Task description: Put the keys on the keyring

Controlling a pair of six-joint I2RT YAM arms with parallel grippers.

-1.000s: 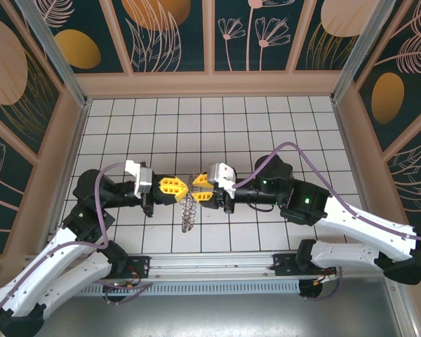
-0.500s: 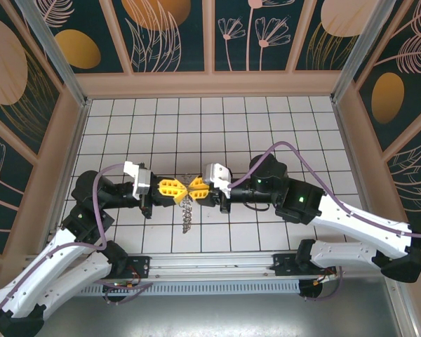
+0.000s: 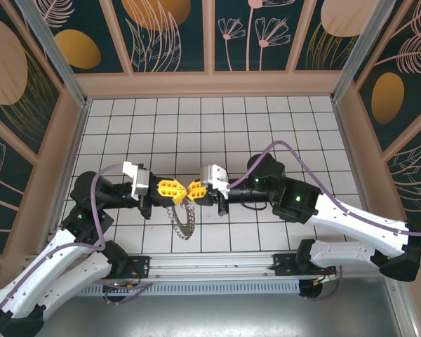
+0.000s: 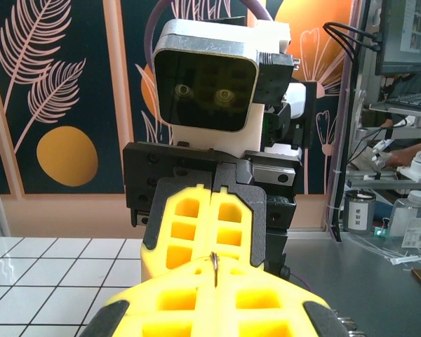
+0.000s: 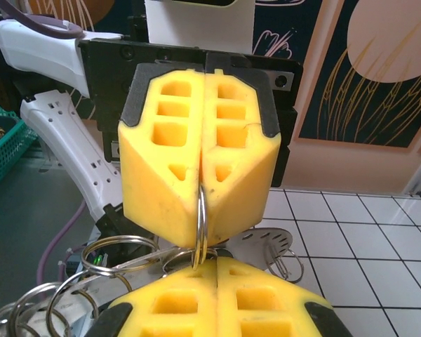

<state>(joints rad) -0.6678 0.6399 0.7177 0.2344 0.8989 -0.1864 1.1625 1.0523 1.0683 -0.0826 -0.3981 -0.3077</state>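
Two grippers clamped on one keyring [image 3: 184,228] as the right jaws are closed.
Left gripper [image 3: 179,189] is kept shut on a thin ring of the keyring, now fanned out just below where it had dangled straight. Right gripper [image 3: 191,191], partly open a second ago, is pinched onto the same ring. No keys can be made out, so threading is judged unfinished. Small metal pieces are seen in a teal basket [image 5: 1,151].

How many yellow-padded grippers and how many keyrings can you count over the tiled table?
grippers: 2, the left gripper and the right gripper
keyring: 1
Total: 3
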